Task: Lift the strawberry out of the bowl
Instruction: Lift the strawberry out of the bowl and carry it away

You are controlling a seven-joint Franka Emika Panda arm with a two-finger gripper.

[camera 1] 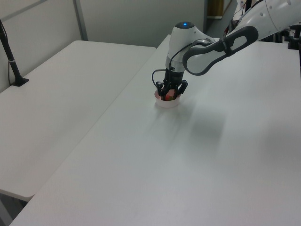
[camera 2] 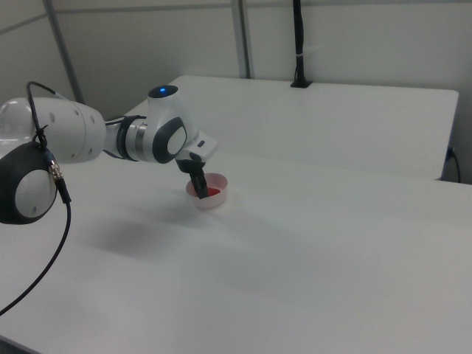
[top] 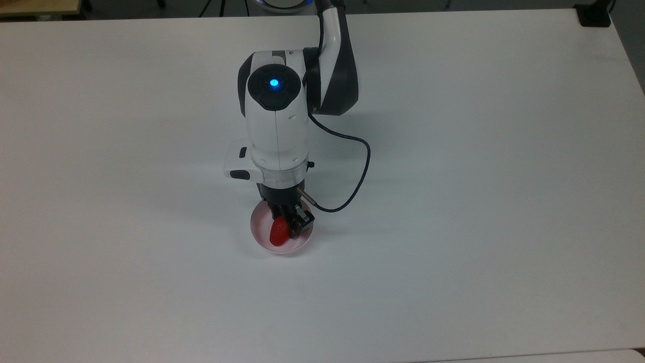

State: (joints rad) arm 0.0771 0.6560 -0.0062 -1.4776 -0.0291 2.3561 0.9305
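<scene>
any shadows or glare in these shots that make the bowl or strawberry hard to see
Top view: even light, the arm throws a soft shadow on the table above the bowl; the strawberry reads bright red beside the gripper. Left view: a faint grey shadow lies right of the bowl, and the gripper hides most of the fruit. Right view: no glare, the strawberry shows red inside the bowl.

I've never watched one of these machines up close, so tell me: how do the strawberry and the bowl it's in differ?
The strawberry is bright red; the bowl is pale pink. The strawberry is elongated and much the smaller; the bowl is round and wide enough to hold it. The strawberry sits between the fingers of the gripper, which reaches down into the bowl, while the bowl rests on the white table. Both are small and lie at the same spot under the arm.
</scene>
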